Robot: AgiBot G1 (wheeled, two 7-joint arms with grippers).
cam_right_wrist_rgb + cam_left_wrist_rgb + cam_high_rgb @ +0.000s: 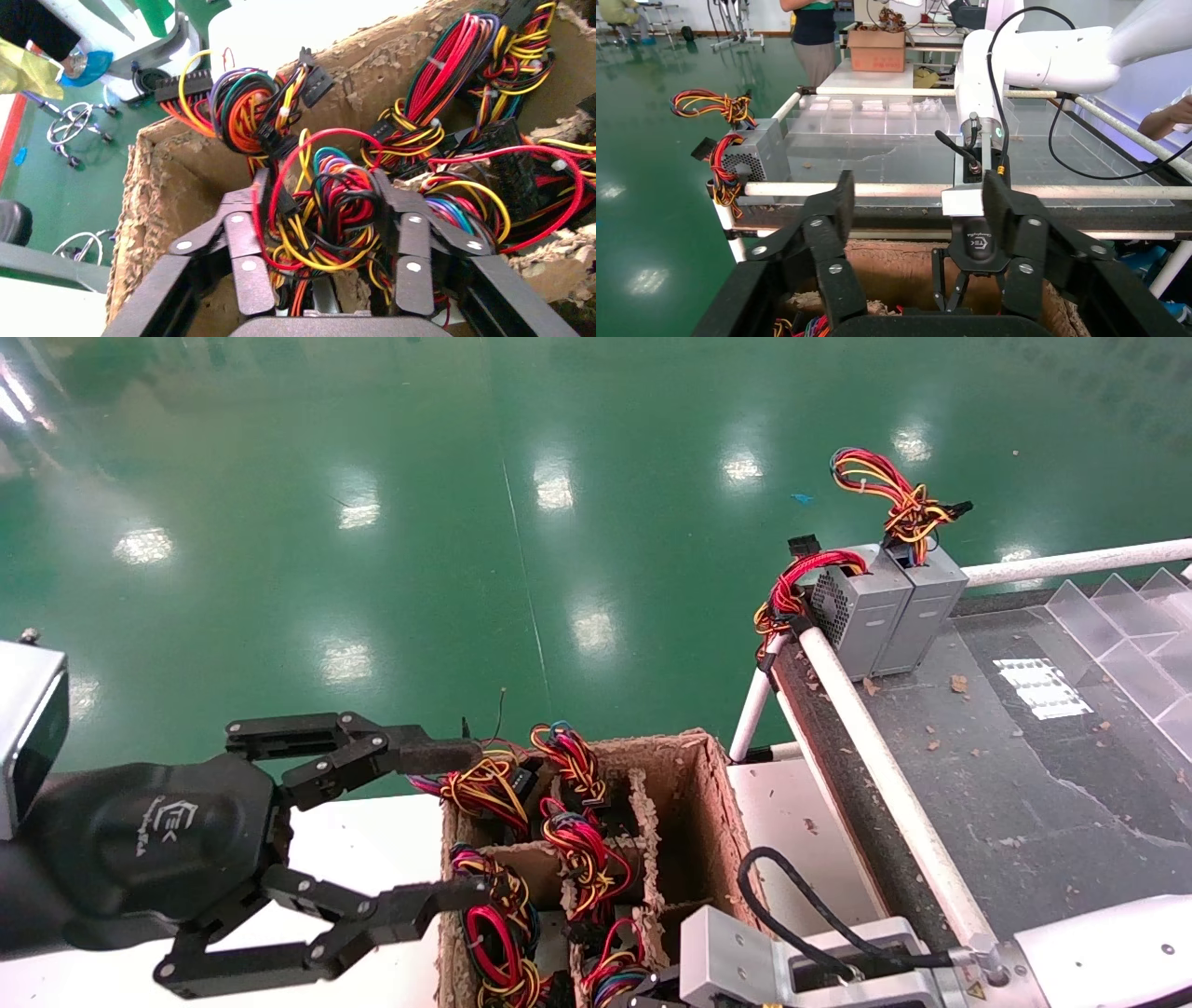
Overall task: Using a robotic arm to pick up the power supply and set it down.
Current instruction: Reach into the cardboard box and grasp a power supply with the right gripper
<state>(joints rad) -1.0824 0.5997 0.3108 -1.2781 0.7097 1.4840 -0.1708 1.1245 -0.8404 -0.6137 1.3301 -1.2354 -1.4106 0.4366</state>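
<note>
A brown cardboard box [694, 803] with dividers holds several power supplies, each under a red, yellow and black wire bundle [577, 845]. My right gripper [323, 184] reaches down into the box, open. Its fingers [247, 232] straddle one power supply's wire bundle [330, 210], and a strip of grey metal [318, 298] shows below the wires. My left gripper [466, 823] hovers open at the box's left side with nothing between its fingers [835, 210]. Two grey power supplies [861, 607] stand side by side at the dark table's far corner.
A white pipe rail [875, 747] edges the dark table, which carries clear plastic dividers [1127, 635]. The box sits on a white surface [354, 840]. A person [814, 35] and another cardboard box [876, 48] are far behind. Green floor lies beyond.
</note>
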